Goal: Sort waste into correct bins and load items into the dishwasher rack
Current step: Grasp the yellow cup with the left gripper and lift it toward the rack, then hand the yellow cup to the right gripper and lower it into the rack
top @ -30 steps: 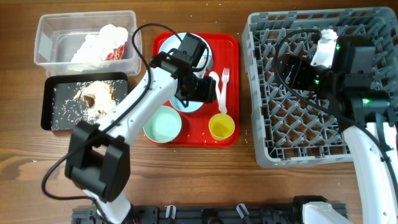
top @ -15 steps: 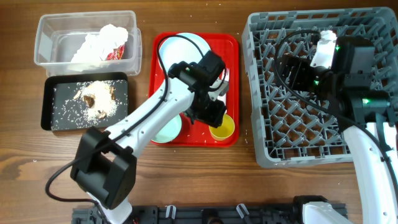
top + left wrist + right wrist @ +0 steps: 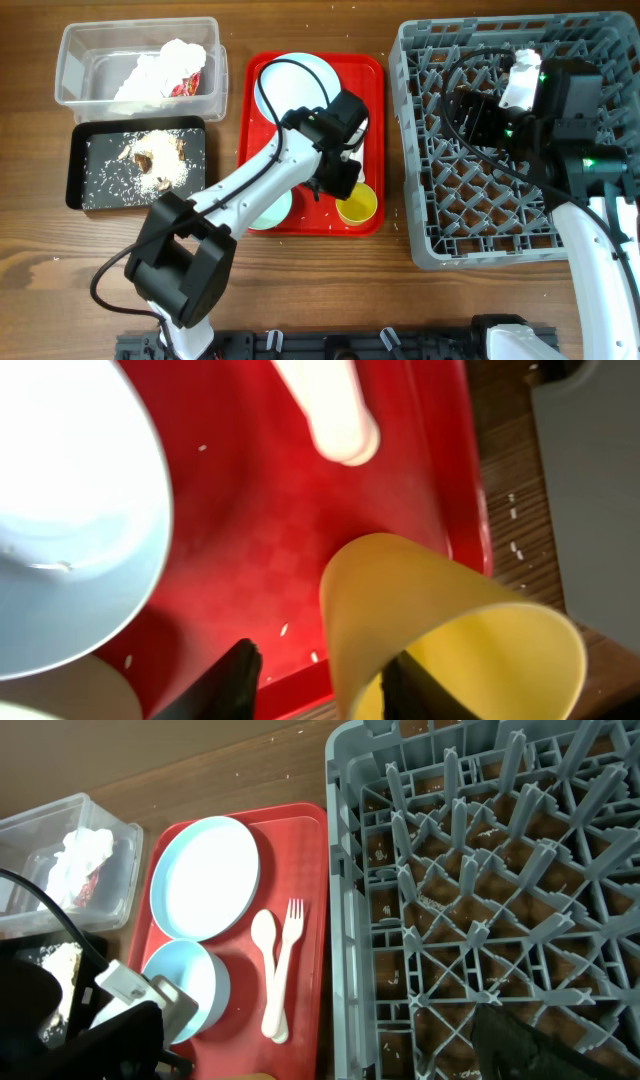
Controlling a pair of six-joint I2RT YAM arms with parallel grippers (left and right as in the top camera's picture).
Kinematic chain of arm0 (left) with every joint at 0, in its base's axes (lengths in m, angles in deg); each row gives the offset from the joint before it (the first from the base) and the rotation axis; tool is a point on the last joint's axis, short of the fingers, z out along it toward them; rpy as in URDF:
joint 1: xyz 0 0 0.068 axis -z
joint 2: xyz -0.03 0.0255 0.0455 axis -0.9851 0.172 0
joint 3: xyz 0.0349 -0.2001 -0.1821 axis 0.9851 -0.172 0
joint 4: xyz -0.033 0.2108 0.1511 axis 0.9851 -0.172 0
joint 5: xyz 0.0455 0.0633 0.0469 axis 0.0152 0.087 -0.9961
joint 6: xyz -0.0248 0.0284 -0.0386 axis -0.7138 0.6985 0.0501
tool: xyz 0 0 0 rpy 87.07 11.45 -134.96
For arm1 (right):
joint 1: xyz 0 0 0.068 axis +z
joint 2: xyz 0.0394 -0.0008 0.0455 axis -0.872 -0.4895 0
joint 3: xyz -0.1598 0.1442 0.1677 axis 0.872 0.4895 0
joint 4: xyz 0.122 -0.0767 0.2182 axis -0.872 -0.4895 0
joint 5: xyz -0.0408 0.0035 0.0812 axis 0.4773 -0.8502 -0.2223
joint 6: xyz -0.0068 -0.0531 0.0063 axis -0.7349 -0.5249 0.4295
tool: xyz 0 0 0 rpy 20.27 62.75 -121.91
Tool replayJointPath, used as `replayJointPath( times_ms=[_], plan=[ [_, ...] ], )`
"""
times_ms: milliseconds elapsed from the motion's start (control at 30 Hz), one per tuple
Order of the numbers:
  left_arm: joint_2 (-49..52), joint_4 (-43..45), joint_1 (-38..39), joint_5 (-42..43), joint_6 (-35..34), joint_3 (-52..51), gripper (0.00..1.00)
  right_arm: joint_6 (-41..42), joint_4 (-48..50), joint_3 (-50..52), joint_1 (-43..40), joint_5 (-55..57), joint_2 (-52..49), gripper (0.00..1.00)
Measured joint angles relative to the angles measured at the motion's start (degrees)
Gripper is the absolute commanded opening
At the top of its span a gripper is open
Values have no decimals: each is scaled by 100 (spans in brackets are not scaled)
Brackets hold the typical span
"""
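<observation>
Left fingers (image 3: 238,678): apart, gripping nothing, dark tips low over the red tray (image 3: 300,540). Cup (image 3: 440,630): yellow, right at the tips, with its nearer wall between them. One tip seems outside it and the other over the mouth; contact cannot be told. It stands on the tray corner to the fingers' right, next to the rack (image 3: 590,480). Judged light, empty, thin-walled, fairly stiff and smooth, so it is likely to skid or tip on the glossy tray if nudged off-centre. Suggested hold: pinch the wall at the rim, one finger inside and one outside, squeezing only lightly so the wall does not buckle. Crumbs (image 3: 283,628): a few white specks on the tray between the tips. Bowl (image 3: 70,510): pale, just left of the fingers. White handle (image 3: 335,415): ahead of them, spoon's or fork's, not told apart here. Spoon (image 3: 262,935), fork (image 3: 290,920) and plate (image 3: 205,875): farther ahead on the same tray. Right fingers (image 3: 520,1040): well to the right, over the rack; they are wide apart. Tub (image 3: 75,60) and black tray (image 3: 75,170): farthest left on the table (image 3: 400,300), both holding waste.
</observation>
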Motion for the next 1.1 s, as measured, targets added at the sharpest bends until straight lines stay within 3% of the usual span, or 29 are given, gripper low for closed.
replayJointPath(
  times_ms=[67,200,433,533,667,700,833,1100],
  plan=[
    [11,9,57,0,-15,0,30,0,0,0,0,2,0,100],
    [90,26,184,2,-61,0,4,2,-2,0,0,2,0,100],
    [131,37,118,-7,-96,-37,4,2,-79,0,0,-4,0,100],
    [101,42,-260,481,-98,-42,4,0,-85,0,0,-192,0,100],
    [-227,44,-1086,1703,-37,-55,4,-87,-42,0,0,-686,0,100],
    [-470,46,-1513,2468,70,-55,4,-131,28,0,0,-1032,0,100],
    [-872,63,-2210,4223,385,-55,4,-476,415,0,0,-2155,-76,100],
    [-960,111,-2682,7010,798,-55,4,-1032,1421,0,15,-4682,-684,99]
  ],
)
